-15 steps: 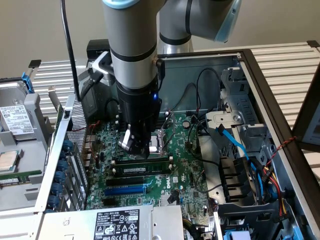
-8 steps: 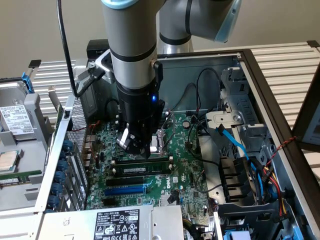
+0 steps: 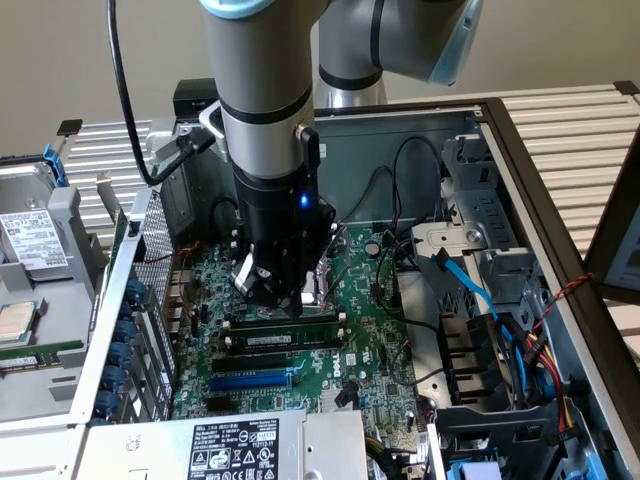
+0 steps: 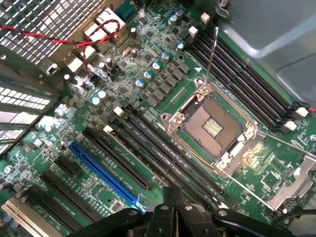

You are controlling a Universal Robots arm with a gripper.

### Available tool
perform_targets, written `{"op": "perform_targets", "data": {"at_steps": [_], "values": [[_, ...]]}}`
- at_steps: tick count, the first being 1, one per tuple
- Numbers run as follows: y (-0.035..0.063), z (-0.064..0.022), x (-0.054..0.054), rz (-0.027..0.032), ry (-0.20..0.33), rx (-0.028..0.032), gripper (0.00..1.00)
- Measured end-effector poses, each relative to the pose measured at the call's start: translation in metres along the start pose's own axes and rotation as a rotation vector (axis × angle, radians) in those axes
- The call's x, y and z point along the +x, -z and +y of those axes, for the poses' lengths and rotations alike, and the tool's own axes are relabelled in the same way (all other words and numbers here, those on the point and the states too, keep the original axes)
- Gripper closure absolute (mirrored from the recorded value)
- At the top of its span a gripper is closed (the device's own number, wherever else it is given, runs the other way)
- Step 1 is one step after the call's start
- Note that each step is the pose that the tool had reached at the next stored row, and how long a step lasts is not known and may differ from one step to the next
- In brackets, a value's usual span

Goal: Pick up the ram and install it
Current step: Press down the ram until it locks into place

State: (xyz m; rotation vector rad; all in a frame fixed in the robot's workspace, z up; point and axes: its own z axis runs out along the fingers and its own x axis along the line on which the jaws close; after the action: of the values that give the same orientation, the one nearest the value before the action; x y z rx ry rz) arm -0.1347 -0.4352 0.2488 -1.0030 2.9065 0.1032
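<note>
The claw (image 3: pixel 283 292) hangs low over the big green board (image 3: pixel 370 345) inside the open computer case (image 3: pixel 520 170), its tip just above the row of long memory slots beside the processor socket (image 4: pixel 213 127). I cannot tell whether the claw is open or closed, and nothing shows plainly caught in it. The ram (image 3: pixel 285 340), a thin green stick with a white label, lies lengthwise in a slot just beside the claw's tip, on the side toward the blue slot (image 3: pixel 250 381). It looks level and low in its slot, though I cannot tell whether the claw touches it. By my reading the picking-up is done and the work stands at the seating stage, with the stick already in the slot. Any move from here calls for straight, even downward pressure along the stick, square to the slot, and for care around the socket's thin metal levers and the red and black wires (image 4: pixel 59 37) nearby. The arm (image 3: pixel 265 100) comes down almost upright from above the case, the black section below its grey wrist showing a small blue light, with a black cable (image 3: pixel 122 90) looping off toward the exterior view's left.
</note>
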Motion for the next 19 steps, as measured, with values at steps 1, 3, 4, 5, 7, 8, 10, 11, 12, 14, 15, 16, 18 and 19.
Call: {"op": "perform_targets", "data": {"at_steps": [1, 3, 4, 5, 7, 8, 10, 11, 12, 14, 15, 16, 18, 19], "values": [[-0.0001, 0.0, 0.0, -0.0008, -0.018, 0.0015, 0.89], [-0.0002, 0.0, 0.0, -0.0022, -0.052, 0.0044, 0.89], [-0.0002, 0.0, 0.0, -0.0029, -0.069, 0.0058, 0.89], [-0.0003, 0.0, 0.0, -0.0037, -0.088, 0.0074, 0.89], [-0.0004, 0.0, 0.0, -0.0052, -0.122, 0.0102, 0.89], [-0.0005, 0.0, 0.0, -0.0059, -0.138, 0.0116, 0.89], [-0.0006, 0.0, 0.0001, -0.0073, -0.173, 0.0145, 0.89], [-0.0007, 0.0, 0.0001, -0.0081, -0.189, 0.0159, 0.89], [-0.0008, 0.0, 0.0001, -0.0088, -0.207, 0.0174, 0.89], [-0.0009, 0.0, 0.0001, -0.0102, -0.241, 0.0201, 0.89], [-0.001, 0.0, 0.0001, -0.011, -0.257, 0.0216, 0.89], [-0.0011, 0.0, 0.0001, -0.0118, -0.275, 0.023, 0.89], [-0.0012, -0.0001, 0.0001, -0.0131, -0.309, 0.0259, 0.89], [-0.0012, -0.0001, 0.0001, -0.0139, -0.326, 0.0273, 0.89]]}}
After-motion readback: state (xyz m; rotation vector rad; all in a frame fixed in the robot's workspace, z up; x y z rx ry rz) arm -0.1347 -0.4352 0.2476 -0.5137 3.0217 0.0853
